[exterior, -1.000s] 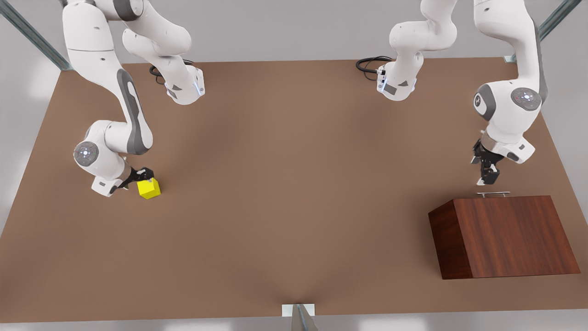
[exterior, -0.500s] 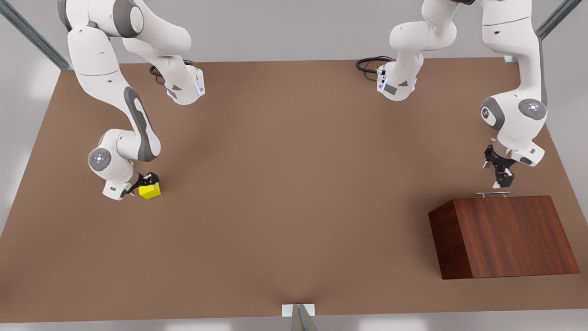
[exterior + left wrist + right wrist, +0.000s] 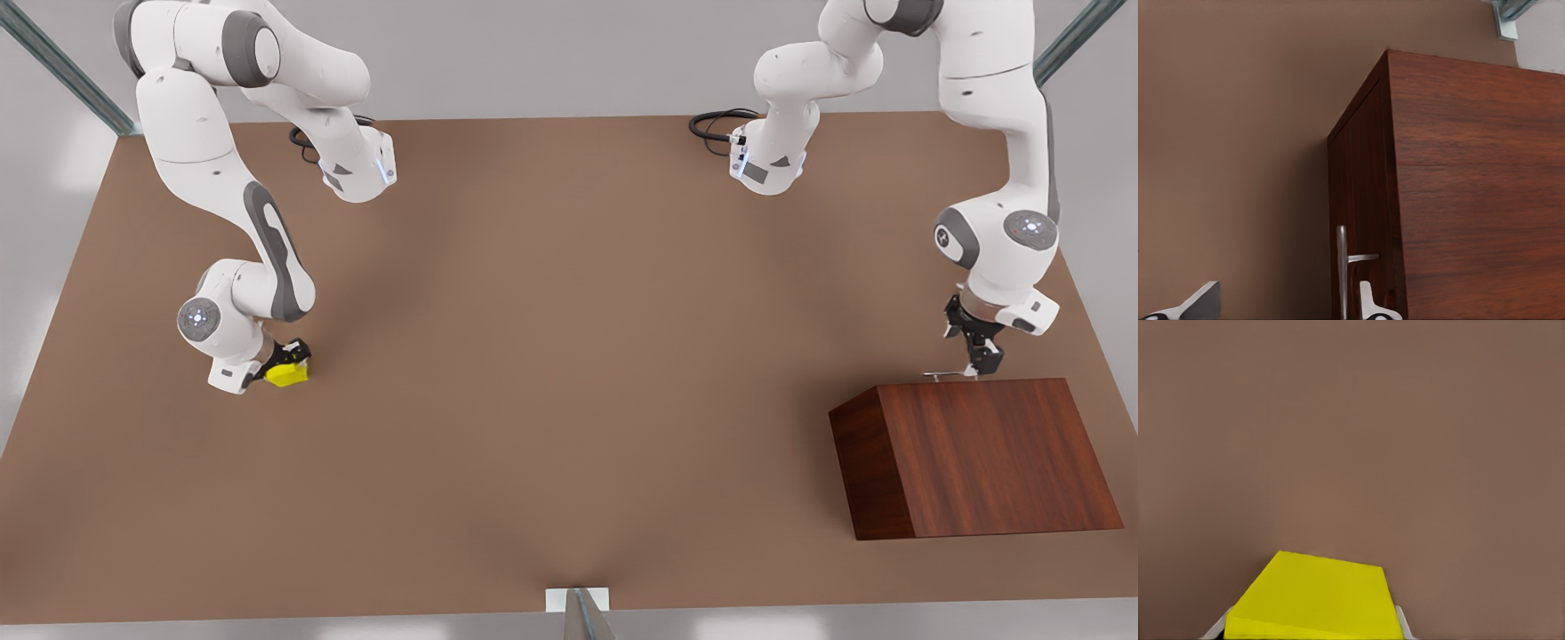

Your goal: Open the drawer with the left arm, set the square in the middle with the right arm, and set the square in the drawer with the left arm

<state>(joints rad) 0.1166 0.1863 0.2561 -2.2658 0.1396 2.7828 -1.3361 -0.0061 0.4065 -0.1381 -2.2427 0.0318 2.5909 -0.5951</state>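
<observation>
The square (image 3: 287, 375) is a small yellow cube lying on the brown table at the front view's left. My right gripper (image 3: 284, 366) is lowered over it, open, and its fingertips (image 3: 1400, 621) sit close beside both faces of the square (image 3: 1318, 597). At the front view's right, the drawer (image 3: 1361, 200) is closed inside the reddish wooden cabinet (image 3: 978, 453). My left gripper (image 3: 978, 364) is open at the drawer's silver bar handle (image 3: 1341, 267). The bar stands between the left gripper's (image 3: 1285, 308) fingers, close to one fingertip (image 3: 1366, 300).
The middle (image 3: 569, 356) of the table is plain brown surface between the two arms. Both arm bases (image 3: 356, 169) stand at the table's far edge with black cables. A metal bracket (image 3: 578, 604) sits at the near edge.
My right gripper has sunk down over the square, covering more of it. My left gripper has dropped and moved toward the front view's right, reaching the handle.
</observation>
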